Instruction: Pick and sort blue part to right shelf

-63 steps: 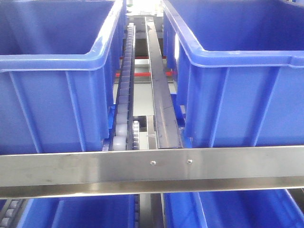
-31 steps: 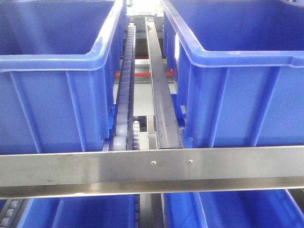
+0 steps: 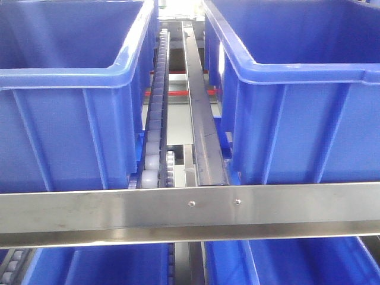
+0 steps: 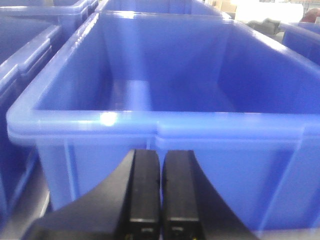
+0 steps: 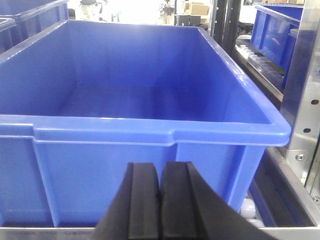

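Grippers, left (image 4: 160,192) and right (image 5: 160,200), sit closed, empty, before each bin (image 5: 150,135) (blue part unseen; handling unknowable).

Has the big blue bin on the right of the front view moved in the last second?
No. The right blue bin keeps the same spot against the steel crossbar and the roller track; its front rim meets the same edges as before.

Steel shelf rail (image 3: 190,212), roller track (image 3: 155,119) between blue bins (image 3: 65,107), bright, possibly cluttered room behind (image 5: 150,10)
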